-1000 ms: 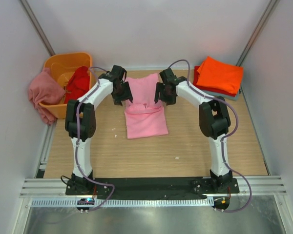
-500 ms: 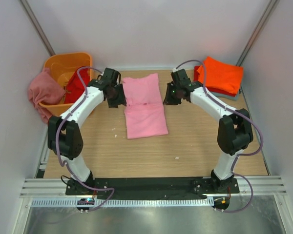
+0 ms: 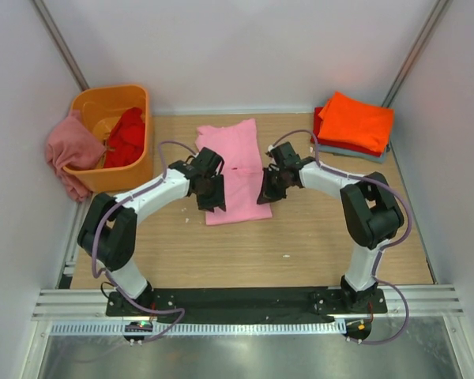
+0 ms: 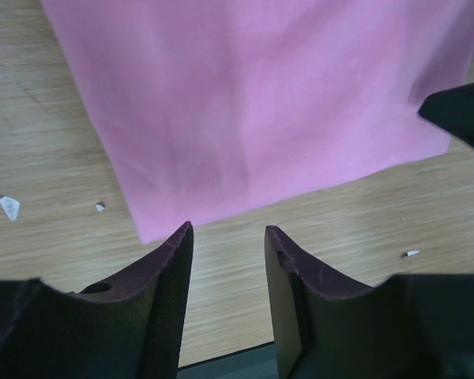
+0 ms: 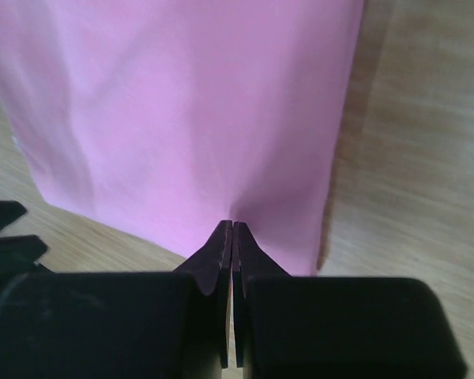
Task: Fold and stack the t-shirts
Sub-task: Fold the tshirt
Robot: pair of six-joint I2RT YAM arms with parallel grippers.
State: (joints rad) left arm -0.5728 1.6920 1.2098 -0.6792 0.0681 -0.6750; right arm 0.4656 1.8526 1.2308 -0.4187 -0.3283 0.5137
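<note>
A light pink t-shirt (image 3: 231, 154) lies folded lengthwise on the middle of the wooden table. My left gripper (image 3: 212, 202) is at the shirt's near left corner. In the left wrist view it (image 4: 229, 230) stands open over bare wood just short of the pink hem (image 4: 261, 103), with nothing between its fingers. My right gripper (image 3: 265, 194) is at the near right corner. In the right wrist view it (image 5: 233, 227) is shut above the pink cloth (image 5: 182, 103), which lies smooth under the fingertips.
An orange plastic tub (image 3: 91, 101) stands at the back left with a red shirt (image 3: 126, 136) inside it. A dusty rose shirt (image 3: 69, 150) hangs over its left rim. At the back right sits a folded stack with an orange shirt (image 3: 354, 120) on top.
Both arms have come from the shirt's far half toward me, down to its near hem. The right gripper has shut above the cloth and the left one has narrowed.
</note>
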